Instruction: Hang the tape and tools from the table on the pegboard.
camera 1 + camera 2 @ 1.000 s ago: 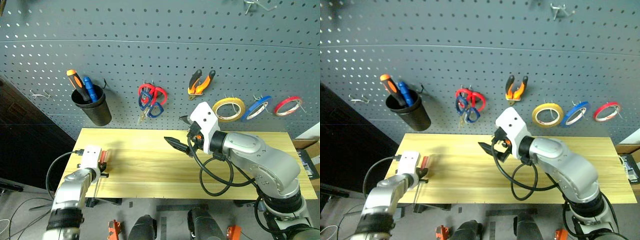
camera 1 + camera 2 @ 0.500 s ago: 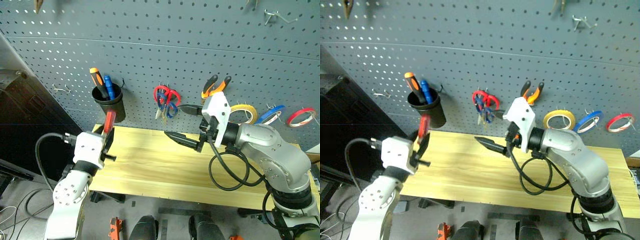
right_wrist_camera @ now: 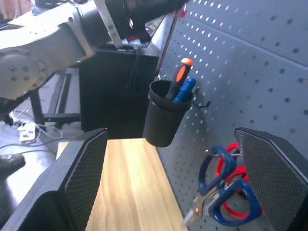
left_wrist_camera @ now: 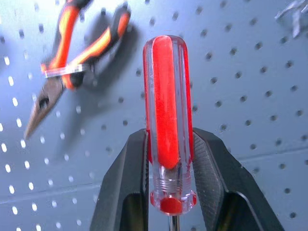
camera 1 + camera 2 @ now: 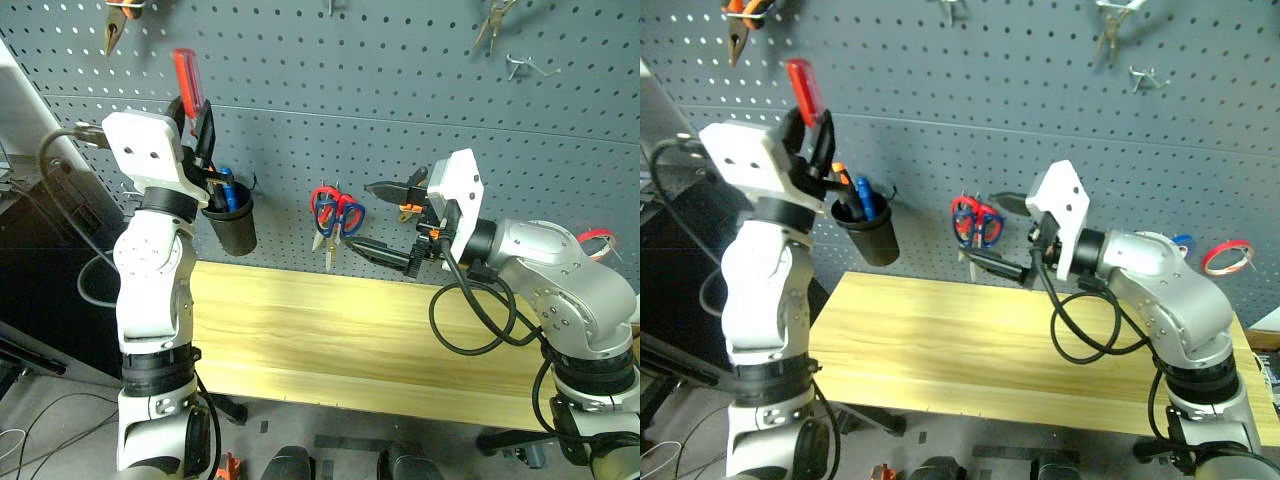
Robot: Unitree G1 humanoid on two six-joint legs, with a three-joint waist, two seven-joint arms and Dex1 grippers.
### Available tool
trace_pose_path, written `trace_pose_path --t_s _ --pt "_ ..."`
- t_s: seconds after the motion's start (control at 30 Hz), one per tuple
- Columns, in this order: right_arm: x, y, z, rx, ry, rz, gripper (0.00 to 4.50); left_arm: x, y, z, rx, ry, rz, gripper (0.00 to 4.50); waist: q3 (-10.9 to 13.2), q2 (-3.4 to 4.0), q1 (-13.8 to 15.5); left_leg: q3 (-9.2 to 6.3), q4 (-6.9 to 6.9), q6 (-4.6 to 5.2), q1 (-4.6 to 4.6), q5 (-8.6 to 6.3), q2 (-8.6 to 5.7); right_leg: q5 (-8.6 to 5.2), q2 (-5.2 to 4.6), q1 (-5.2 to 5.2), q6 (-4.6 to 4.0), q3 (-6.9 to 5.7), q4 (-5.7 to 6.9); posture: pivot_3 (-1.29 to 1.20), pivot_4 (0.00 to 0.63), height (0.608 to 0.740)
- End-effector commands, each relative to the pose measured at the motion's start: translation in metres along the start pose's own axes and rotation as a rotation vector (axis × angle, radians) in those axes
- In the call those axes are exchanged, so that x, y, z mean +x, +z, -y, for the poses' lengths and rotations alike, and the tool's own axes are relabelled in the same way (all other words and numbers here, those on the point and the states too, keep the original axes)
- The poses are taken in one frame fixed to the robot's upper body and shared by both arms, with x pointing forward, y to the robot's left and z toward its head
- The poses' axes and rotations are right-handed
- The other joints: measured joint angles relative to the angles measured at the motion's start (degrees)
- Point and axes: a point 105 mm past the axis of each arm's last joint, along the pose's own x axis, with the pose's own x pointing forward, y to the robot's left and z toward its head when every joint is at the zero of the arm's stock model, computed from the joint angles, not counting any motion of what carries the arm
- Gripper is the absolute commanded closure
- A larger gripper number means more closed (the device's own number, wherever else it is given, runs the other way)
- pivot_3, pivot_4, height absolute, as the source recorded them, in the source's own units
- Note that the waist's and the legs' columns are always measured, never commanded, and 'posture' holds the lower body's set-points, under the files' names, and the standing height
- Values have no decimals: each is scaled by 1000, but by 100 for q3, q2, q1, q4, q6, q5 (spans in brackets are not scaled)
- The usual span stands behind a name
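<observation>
Left gripper clamps the red-handled screwdriver above the black cup; right gripper gapes empty; misaiming could miss the cup.

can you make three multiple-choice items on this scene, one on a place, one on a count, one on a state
1. Where is the red-handled screwdriver?
A. in the left end effector, raised before the pegboard
B. lying on the table
C. in the black cup

2. How many screwdriver handles stick out of the black cup?
A. none
B. two
C. four

3. How is the right end effector?
A. shut on scissors
B. shut on tape
C. open, holding nothing

Answers: 1 A, the black fingers clamp its handle in the left wrist view. 2 B, one orange and one blue. 3 C, its fingers stand wide apart with only air between.
</observation>
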Motion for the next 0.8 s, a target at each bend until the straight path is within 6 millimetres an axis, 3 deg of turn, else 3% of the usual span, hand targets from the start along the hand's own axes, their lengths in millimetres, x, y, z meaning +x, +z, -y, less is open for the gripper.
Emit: trace_pose_path --t_s 0.03,0.17,0.23,0.37,0.47,0.57,0.67,0.8 --pt "-2 17 0 -46 -23 60 0 13 -10 2 -23 -5 23 3556 -5 -3 0 -1 3 -2 2 2 -7 0 0 0 -1 0 7 98 50 740" --pt "-8 17 1 -35 -43 64 0 14 -42 6 -40 3 -33 3556 -7 -4 -31 0 13 -2 3 2 -14 0 -4 -6 -1 5 29 82 50 740" --pt "-10 16 0 -35 -54 58 0 15 -48 13 -58 -12 -30 3556 -7 -4 -53 0 16 -2 3 2 -14 0 -4 -6 -1 6 32 51 49 740" --pt "-16 17 -2 -34 -76 51 0 7 -50 15 -89 -2 -28 2326 -9 -6 -147 -5 41 -1 -8 1 1 0 -10 -7 0 5 39 32 41 740" --pt "-24 18 -4 -32 -87 55 0 0 -41 7 -124 46 -29 1472 -30 -9 -208 -1 57 0 -6 -1 0 0 -11 -6 0 14 56 26 34 740" --pt "-33 15 -8 1 -109 60 0 -8 -34 12 -175 8 -59 599 -63 -9 -260 2 67 1 -3 -1 7 0 -10 -6 0 20 72 41 29 740" --pt "-44 7 -8 54 -182 54 0 -20 -36 30 -212 -112 -148 599 -164 -3 -268 0 72 2 2 -2 13 0 -8 1 0 21 78 52 24 740" --pt "-75 -24 17 127 -449 9 0 -38 -59 47 -110 -159 -334 599 -253 5 -233 -2 80 18 34 -9 4 4 4 43 8 23 73 69 15 740"
